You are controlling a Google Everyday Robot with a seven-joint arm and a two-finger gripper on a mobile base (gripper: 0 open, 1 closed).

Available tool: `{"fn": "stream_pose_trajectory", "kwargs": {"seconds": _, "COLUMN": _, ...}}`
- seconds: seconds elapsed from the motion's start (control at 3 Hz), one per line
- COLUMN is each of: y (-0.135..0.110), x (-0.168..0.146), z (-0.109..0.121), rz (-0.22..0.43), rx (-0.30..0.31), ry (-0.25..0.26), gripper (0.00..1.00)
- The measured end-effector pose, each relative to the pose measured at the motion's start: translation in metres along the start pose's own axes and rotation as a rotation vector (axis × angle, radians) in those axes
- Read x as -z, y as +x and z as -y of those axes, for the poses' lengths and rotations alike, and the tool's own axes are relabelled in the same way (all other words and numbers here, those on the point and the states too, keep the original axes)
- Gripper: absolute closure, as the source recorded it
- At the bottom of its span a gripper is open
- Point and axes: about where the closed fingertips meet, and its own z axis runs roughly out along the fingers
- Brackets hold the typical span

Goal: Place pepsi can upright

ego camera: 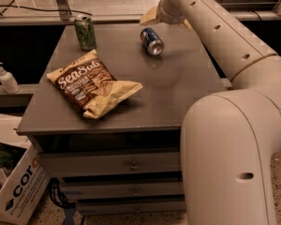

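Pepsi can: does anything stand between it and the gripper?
Nothing visible does. The pepsi can lies on its side on the table, the gripper just beyond it; the green can and chip bag sit aside.

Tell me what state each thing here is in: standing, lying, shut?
pepsi can: lying on its side on the table.
green can: standing upright.
chip bag: lying flat.
pump bottle: upright, left of the table.
drawers: shut.
gripper: near the table's far edge, behind the pepsi can.
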Motion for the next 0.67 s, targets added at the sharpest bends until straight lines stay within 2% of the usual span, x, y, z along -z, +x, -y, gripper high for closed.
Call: {"fn": "stream_pose_trajectory", "kwargs": {"seconds": 0.67, "y": 0.002, "x": -0.023, "z": 0.001, "rz": 0.026, "rx": 0.002, "ry": -0.013, "gripper": 0.0}}
